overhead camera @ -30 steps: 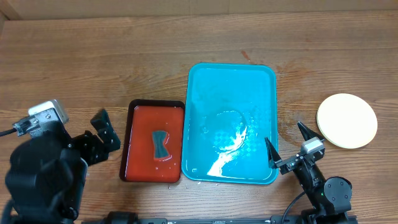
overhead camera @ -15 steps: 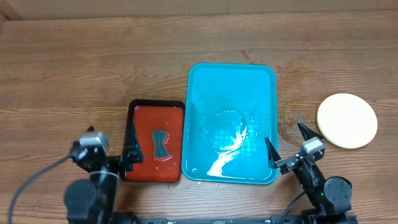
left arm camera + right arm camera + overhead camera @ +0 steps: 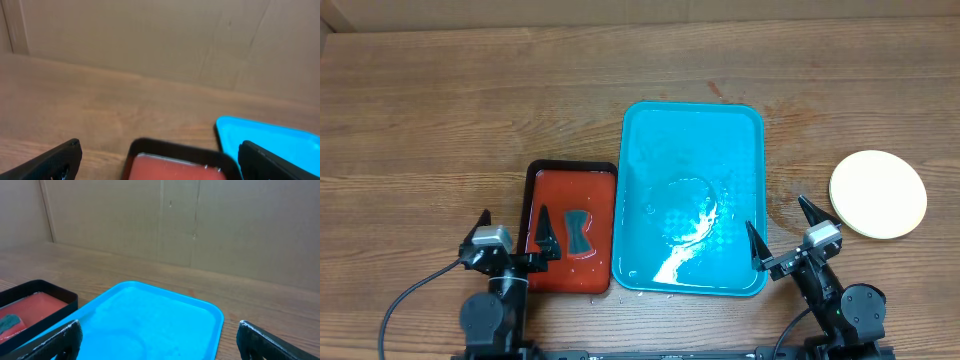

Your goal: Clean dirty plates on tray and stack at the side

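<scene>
The blue tray (image 3: pixel 692 140) lies at the table's middle, wet and glossy, with no plate on it. A pale yellow plate (image 3: pixel 878 194) lies on the bare wood at the right; I cannot tell whether others lie under it. My left gripper (image 3: pixel 513 222) is open and empty at the front edge of the red tray. My right gripper (image 3: pixel 778 220) is open and empty at the blue tray's front right corner. The left wrist view shows the open jaws (image 3: pixel 160 146) and the blue tray's corner (image 3: pixel 270 137). The right wrist view shows the open jaws (image 3: pixel 159 327) over the blue tray (image 3: pixel 215 311).
A red tray with a black rim (image 3: pixel 548 200) lies left of the blue tray and holds a blue-grey sponge (image 3: pixel 578 232). It also shows in the left wrist view (image 3: pixel 175 150) and the right wrist view (image 3: pixel 40 287). A cardboard wall stands behind the table.
My left arm has swung from the far left, close under the camera, down to the front edge of the red tray. The right arm, trays and plate have not moved.
</scene>
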### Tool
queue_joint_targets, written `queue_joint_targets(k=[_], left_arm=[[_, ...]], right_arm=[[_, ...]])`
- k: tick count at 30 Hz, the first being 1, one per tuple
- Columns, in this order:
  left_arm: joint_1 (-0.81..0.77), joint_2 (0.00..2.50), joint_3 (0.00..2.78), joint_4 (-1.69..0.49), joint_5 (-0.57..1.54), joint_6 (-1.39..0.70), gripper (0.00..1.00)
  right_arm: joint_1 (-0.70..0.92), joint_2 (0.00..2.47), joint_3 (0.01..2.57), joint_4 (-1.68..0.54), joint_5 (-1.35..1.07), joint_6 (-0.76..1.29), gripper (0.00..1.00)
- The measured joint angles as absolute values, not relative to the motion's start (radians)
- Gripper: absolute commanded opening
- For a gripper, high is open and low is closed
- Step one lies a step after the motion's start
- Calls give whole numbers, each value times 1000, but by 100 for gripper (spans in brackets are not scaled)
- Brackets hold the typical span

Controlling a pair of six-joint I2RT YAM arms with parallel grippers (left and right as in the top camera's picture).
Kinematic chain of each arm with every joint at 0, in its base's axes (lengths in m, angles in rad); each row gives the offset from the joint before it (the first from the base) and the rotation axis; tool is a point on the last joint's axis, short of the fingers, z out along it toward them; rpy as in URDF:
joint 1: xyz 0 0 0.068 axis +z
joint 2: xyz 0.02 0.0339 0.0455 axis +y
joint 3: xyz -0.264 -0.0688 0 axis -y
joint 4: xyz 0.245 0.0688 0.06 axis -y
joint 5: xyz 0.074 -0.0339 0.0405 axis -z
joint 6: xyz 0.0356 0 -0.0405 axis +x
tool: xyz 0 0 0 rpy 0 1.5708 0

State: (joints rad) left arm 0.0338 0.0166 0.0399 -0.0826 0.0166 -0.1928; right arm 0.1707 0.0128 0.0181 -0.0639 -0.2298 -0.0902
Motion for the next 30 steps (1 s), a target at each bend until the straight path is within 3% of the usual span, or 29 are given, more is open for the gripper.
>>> queue_joint_targets(k=[30], left_arm=[[34,15,9,-77,16,-203,100]], right_arm=[[171,13,18,-63,-229,-90,100]])
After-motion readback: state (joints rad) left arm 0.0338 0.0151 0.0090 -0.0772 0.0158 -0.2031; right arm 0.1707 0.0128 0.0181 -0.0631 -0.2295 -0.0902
